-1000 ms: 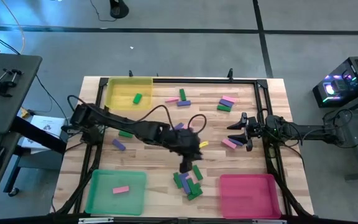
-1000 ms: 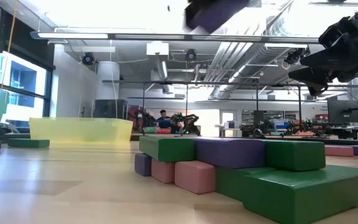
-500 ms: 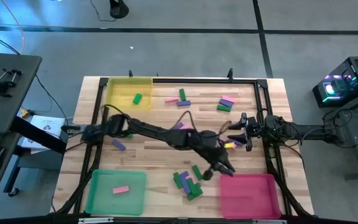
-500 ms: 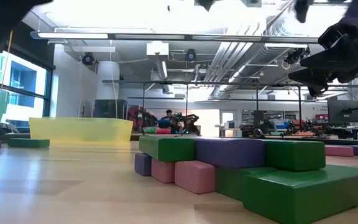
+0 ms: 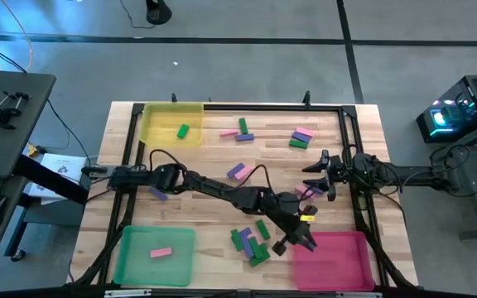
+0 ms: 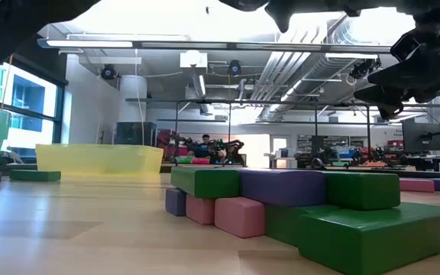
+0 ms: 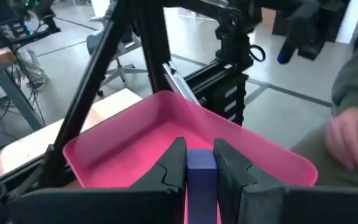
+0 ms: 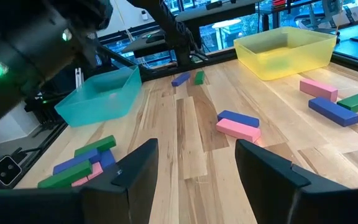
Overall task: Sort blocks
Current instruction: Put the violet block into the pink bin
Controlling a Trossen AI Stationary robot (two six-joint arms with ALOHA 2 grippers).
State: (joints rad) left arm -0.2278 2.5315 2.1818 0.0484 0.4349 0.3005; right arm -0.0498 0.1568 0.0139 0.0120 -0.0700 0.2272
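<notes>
over the last second my left arm has swung from the block pile at the table's 6 o'clock across to the pink tray (image 5: 332,258) at about 5 o'clock, and the left gripper (image 5: 298,241) now hangs at that tray's inner rim. its fingers are clamped on a purple-blue block (image 7: 200,169), and the left wrist view shows the block standing up between them with the pink tray floor right ahead, so i judge the carry is nearly over and the release is the step in hand. whether purple belongs in the pink tray i cannot say; the green tray (image 5: 155,255) at 7 o'clock holds a pink block (image 5: 161,252) and the yellow tray (image 5: 171,124) at 11 o'clock holds a green block (image 5: 182,131), so the colours do not match tray for tray. the right gripper (image 5: 328,174) waits at 3 o'clock with its fingers apart and nothing between them. the high view shows just the end of the held block between the fingertips; the left wrist view proves the grip, and it also catches a person's hand (image 7: 350,135) beyond the table. the low view shows the remaining pile (image 6: 296,206) of green, purple and pink blocks, stacked on one another, which the high view flattens.
</notes>
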